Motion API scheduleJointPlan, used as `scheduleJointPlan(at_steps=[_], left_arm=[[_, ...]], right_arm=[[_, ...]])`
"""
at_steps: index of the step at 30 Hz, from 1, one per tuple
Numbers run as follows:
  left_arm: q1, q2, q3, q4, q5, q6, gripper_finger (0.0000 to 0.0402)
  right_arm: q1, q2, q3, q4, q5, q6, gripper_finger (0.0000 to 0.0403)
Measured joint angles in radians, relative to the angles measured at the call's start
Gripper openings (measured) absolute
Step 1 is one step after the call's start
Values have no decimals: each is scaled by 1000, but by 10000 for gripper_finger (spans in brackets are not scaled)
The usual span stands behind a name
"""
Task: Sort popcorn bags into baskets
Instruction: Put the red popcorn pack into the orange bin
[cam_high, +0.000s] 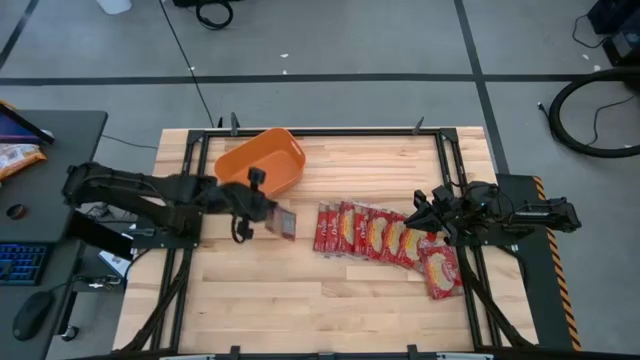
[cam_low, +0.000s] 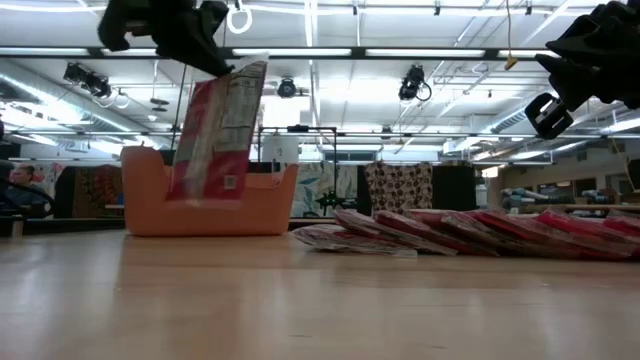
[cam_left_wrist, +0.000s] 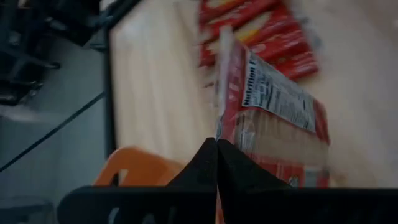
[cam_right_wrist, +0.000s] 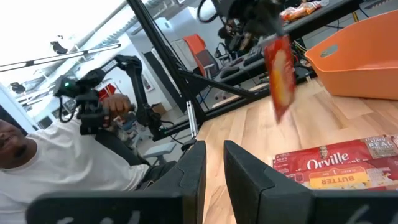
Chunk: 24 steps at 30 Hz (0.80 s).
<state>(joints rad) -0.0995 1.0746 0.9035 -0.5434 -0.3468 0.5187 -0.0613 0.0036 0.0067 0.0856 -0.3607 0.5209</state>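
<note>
Left claw (cam_high: 262, 208) clenched on one popcorn bag (cam_high: 283, 222), dangling above the surface just beside the orange basket (cam_high: 262, 160). Right claw (cam_high: 420, 214) released over the remaining bags (cam_high: 380, 236). Risk: bag swings, catches the rim, drops outside.

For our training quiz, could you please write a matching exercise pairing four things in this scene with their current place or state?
Things:
1. left end effector
2. right end effector
3. orange basket
4. row of popcorn bags

Places or states:
a. lying overlapped on the table, right of centre
b. open, raised over the right end of the row
c. standing at the table's far side, left of centre
d. shut on one popcorn bag, lifted near the basket

Pairs: 1-d, 2-b, 3-c, 4-a
</note>
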Motion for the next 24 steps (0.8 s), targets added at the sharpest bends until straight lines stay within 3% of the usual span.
scheduleJointPlan(at_steps=[14,24], left_arm=[[296,-94,1,249,101,315,1],[566,-36,1,256,344,527,1]], right_arm=[[0,0,0,10,0,0,61],[0,0,0,10,0,0,61]])
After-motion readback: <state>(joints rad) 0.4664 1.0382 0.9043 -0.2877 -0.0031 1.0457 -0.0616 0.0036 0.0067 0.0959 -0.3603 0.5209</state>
